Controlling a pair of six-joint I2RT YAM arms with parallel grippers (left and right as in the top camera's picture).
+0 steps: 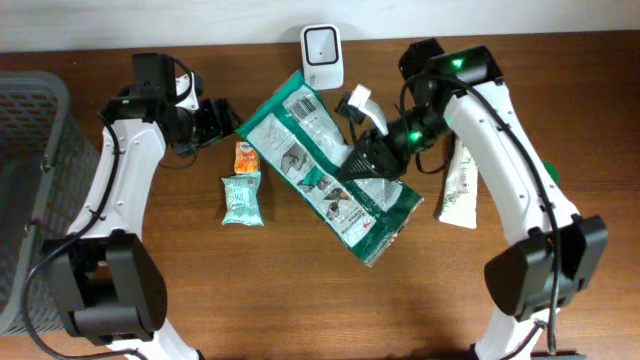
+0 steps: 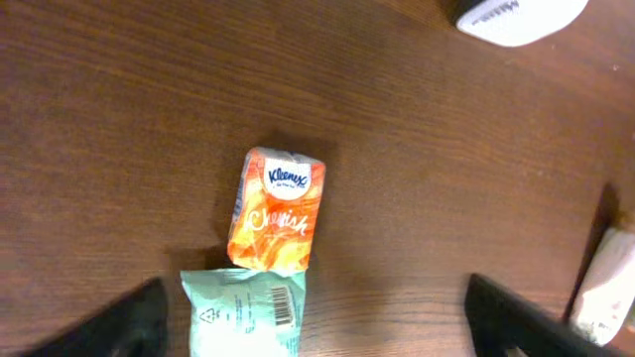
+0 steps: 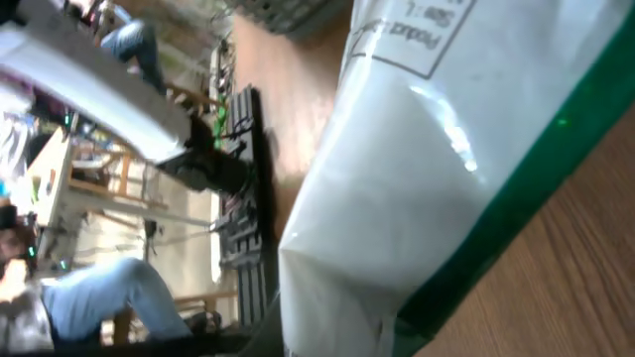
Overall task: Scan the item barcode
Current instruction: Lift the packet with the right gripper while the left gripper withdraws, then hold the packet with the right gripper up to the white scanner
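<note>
The item, a large green and white bag (image 1: 318, 165), is held slantwise above the middle of the table, its barcode end (image 1: 305, 100) pointing toward the white scanner (image 1: 322, 45) at the back edge. My right gripper (image 1: 362, 162) is shut on the bag's right side. In the right wrist view the bag (image 3: 417, 149) fills the right part of the frame and hides the fingers. My left gripper (image 1: 222, 122) stands open to the left of the bag's top corner, holding nothing. In the left wrist view its dark fingers (image 2: 129, 322) are spread wide above the table.
An orange Kleenex pack (image 1: 246, 156) and a teal packet (image 1: 242, 200) lie left of the bag, both under the left wrist camera (image 2: 278, 210), (image 2: 243, 312). A white pouch (image 1: 460, 185) lies at the right. A grey mesh basket (image 1: 30, 180) stands at the left edge.
</note>
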